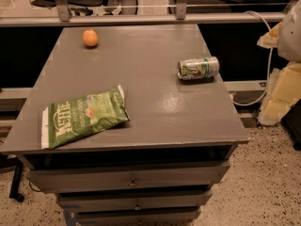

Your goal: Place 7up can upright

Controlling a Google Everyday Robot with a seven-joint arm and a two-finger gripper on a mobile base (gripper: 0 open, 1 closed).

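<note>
The 7up can [198,68] lies on its side near the right edge of the grey table top [141,79]. It is silvery-white and green, with its silver top pointing left. My arm and gripper [281,95] show as pale blocky parts at the right edge of the camera view, off the table's right side. The gripper is to the right of the can, well apart from it, and holds nothing that I can see.
A green Kettle chip bag [82,117] lies flat at the front left of the table. An orange [90,38] sits at the back left. Drawers [131,178] are below the table top. A rail [141,19] runs behind the table, and a white cable [263,79] hangs at the right.
</note>
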